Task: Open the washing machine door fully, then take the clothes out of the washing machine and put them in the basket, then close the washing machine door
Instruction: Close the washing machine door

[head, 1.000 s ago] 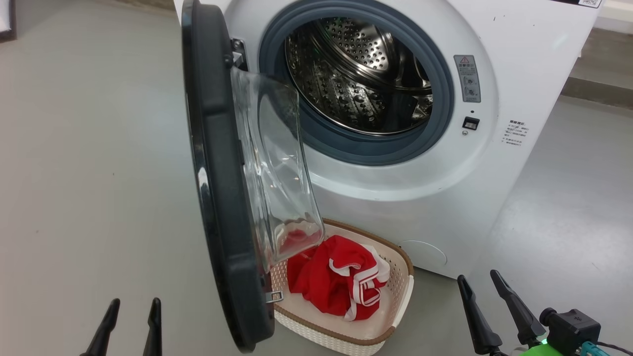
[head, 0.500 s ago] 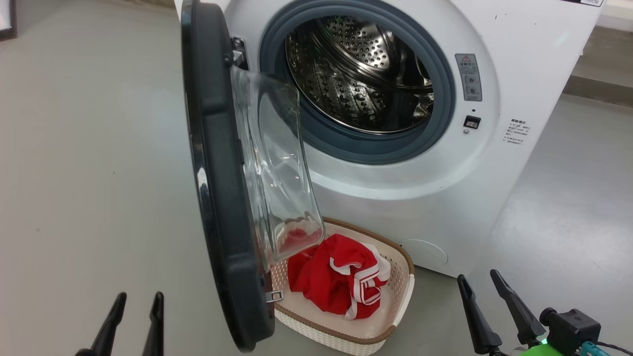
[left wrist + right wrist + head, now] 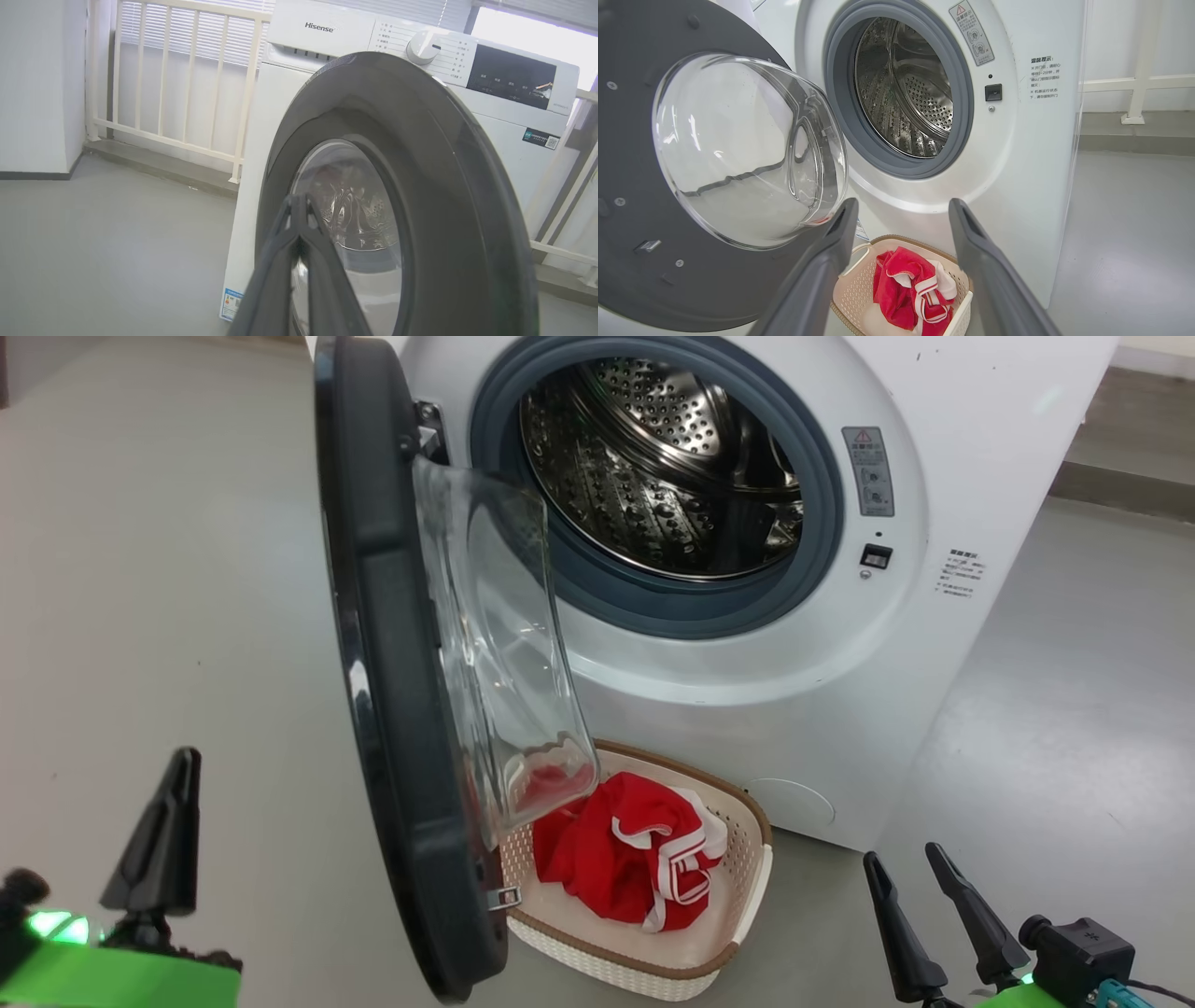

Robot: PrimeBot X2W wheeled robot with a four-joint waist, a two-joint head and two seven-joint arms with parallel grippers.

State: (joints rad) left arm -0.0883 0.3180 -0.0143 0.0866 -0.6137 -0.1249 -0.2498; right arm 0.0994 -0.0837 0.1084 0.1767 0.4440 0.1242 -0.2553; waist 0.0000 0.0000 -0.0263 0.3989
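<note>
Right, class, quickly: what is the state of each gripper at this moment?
Left gripper: closed tight, holding nothing.
Right gripper: open, holding nothing.

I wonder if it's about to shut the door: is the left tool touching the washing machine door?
Apart. In the head view, bare floor shows between the shut left tool and the black-rimmed washing machine door.

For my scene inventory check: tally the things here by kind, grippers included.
Washing machine: 1
Washing machine door: 1
Basket: 1
Heap of red clothes: 1, garment count unclear
Grippers: 2, left gripper shut, right gripper open
Total: 6
</note>
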